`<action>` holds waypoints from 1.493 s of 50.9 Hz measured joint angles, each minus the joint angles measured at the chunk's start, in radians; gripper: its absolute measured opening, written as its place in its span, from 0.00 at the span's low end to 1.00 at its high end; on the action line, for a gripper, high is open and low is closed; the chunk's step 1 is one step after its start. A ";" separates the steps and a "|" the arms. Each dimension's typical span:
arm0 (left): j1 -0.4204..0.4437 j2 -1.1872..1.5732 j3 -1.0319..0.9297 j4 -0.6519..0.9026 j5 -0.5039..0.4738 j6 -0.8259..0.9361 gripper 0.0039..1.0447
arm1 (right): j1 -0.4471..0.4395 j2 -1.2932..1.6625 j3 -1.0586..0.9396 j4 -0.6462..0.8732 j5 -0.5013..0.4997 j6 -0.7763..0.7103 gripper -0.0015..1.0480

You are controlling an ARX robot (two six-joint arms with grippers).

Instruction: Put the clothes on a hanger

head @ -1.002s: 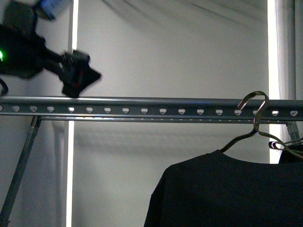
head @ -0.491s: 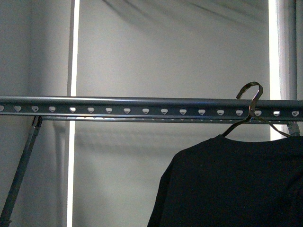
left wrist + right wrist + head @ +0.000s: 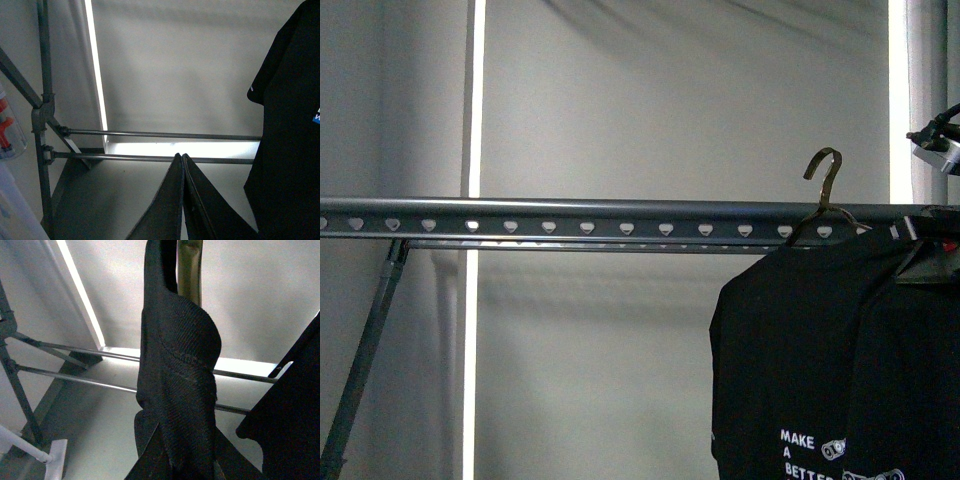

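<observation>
Black T-shirt on a hanger at the right end of the rail.

The T-shirt (image 3: pixel 790 370) hangs from a metal hanger (image 3: pixel 823 185) not yet hooked over the rail (image 3: pixel 570 218) (white lettering near its hem). The left gripper's (image 3: pixel 183 165) jaws are closed on nothing; the right gripper (image 3: pixel 175 460) grips bunched black T-shirt fabric.

Only a sliver of the right arm (image 3: pixel 938 135) shows from the front, up at two o'clock: a pale grey metallic block with a thin black cable curling off its top. From the left wrist, the left tool (image 3: pixel 183 200) is matte black, two flat tapering blades with sharp straight edges. From the right wrist, the right tool (image 3: pixel 175 460) shows just dark matte wedges, mostly hidden behind fabric.
</observation>
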 joint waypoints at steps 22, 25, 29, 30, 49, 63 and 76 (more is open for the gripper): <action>0.000 -0.196 -0.167 -0.023 -0.003 0.001 0.03 | 0.037 0.153 0.033 0.030 0.117 0.003 0.07; 0.000 -0.219 -0.179 -0.035 -0.003 0.001 0.03 | 0.043 0.146 -0.009 0.082 0.118 0.008 0.14; 0.000 -0.256 -0.193 -0.055 -0.003 0.001 0.03 | 0.055 0.105 -0.114 0.197 0.121 0.013 0.29; 0.000 -0.264 -0.196 -0.060 -0.003 0.001 0.03 | 0.057 0.087 -0.145 0.229 0.119 0.016 0.33; 0.000 -0.386 -0.239 -0.137 -0.003 0.001 0.03 | 0.023 -0.647 -0.840 0.487 -0.045 0.167 0.90; 0.000 -0.463 -0.253 -0.180 -0.005 0.001 0.03 | 0.040 -1.364 -1.173 0.161 0.231 0.137 0.73; 0.000 -0.521 -0.253 -0.239 -0.003 0.002 0.03 | 0.044 -1.435 -1.272 0.164 0.272 0.067 0.34</action>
